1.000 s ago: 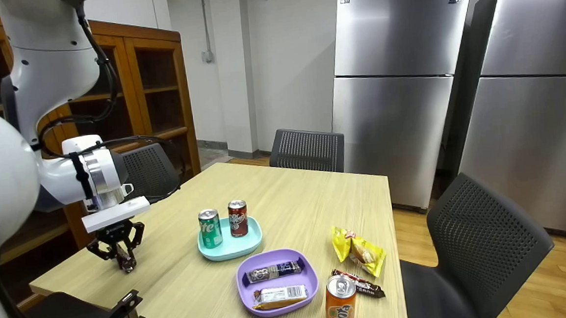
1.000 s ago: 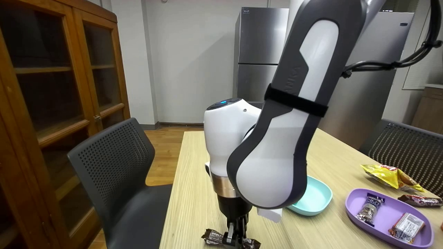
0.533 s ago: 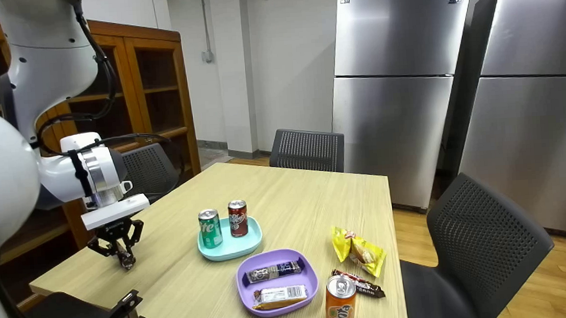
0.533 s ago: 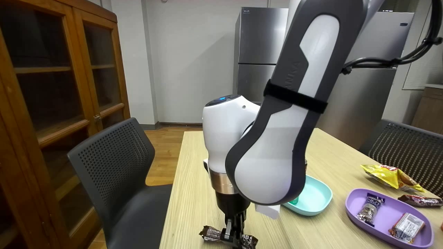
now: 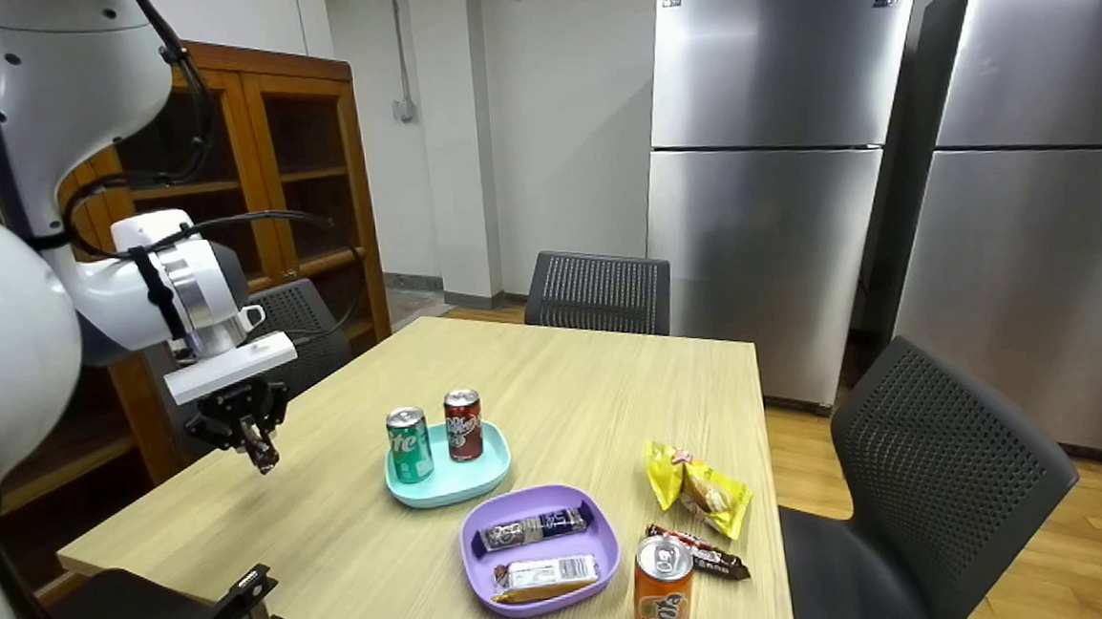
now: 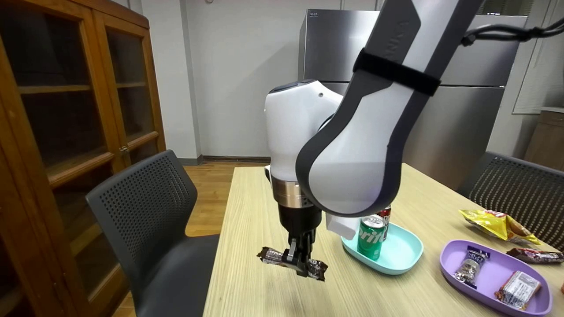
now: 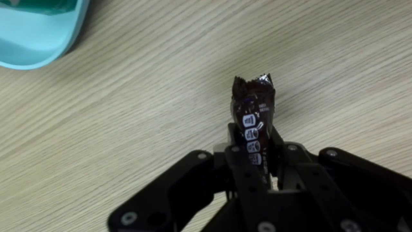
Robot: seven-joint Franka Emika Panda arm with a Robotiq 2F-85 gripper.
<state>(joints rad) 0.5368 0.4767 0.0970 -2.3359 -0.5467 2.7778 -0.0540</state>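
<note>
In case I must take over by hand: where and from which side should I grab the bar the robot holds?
Likely best: pinch the wrapped bar by an end, coming in along its length. The jaws clamp its middle, and both ends jut out past them. It hangs above the table, leaving room underneath.

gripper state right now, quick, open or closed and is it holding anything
Gripper: closed on a dark-wrapped snack bar, holding it above the table.
</note>
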